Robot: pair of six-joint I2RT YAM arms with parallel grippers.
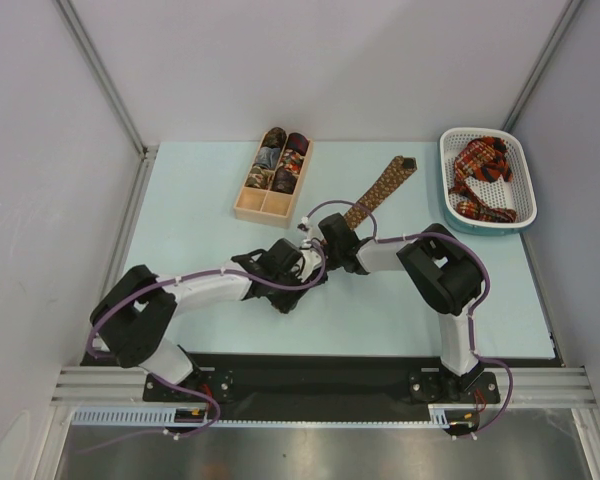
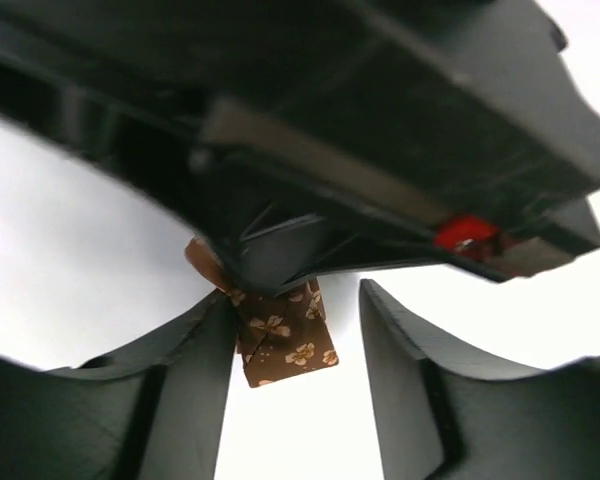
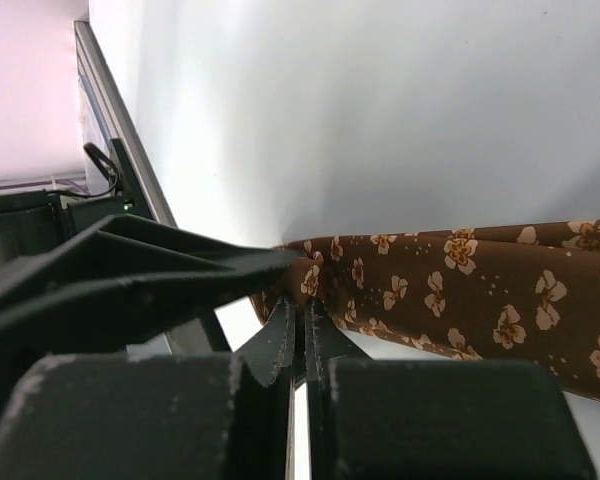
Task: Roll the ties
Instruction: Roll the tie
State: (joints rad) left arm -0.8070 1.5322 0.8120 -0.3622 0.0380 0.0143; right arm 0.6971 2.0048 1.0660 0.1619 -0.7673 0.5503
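Observation:
A brown tie [image 1: 385,187] with small gold flowers lies slanting from the table's middle toward the back right. My right gripper [image 1: 325,245] is shut on its near end, and the cloth bunches at the fingertips [image 3: 306,305] while the rest of the tie [image 3: 460,290] runs off to the right. My left gripper [image 1: 305,268] stands open astride the folded tip of the tie [image 2: 285,340]. Its left finger [image 2: 195,370] touches the cloth. A gap shows between the tip and the right finger [image 2: 400,350].
A light wooden divided box [image 1: 248,210] with several rolled ties [image 1: 280,160] stands at the back centre-left. A white perforated basket [image 1: 450,170] at the back right holds a red plaid tie [image 1: 485,175]. Both arms crowd together at the table's middle.

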